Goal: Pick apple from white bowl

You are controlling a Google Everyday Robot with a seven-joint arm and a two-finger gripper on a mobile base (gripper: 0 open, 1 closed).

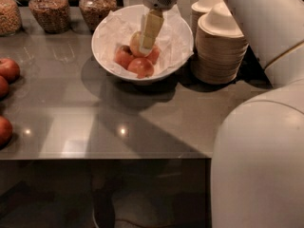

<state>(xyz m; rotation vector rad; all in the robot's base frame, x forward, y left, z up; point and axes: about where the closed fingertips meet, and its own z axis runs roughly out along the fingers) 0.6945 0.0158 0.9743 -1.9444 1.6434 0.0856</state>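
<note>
The white bowl (105,63) sits far on the surface (142,122), the apple (134,44) inside among other apples (141,66), the gripper (146,45) down at it. Stacked bowls (221,46) stand just right, jars (97,6) far left, loose apples (7,69) near left.

Inside the white bowl (164,72), partly hidden behind the gripper (145,45): the apple (134,43). Far left of the bowl, cut by the edge: three red apples (8,69). Behind it, jars (47,11) with tops cropped.
</note>
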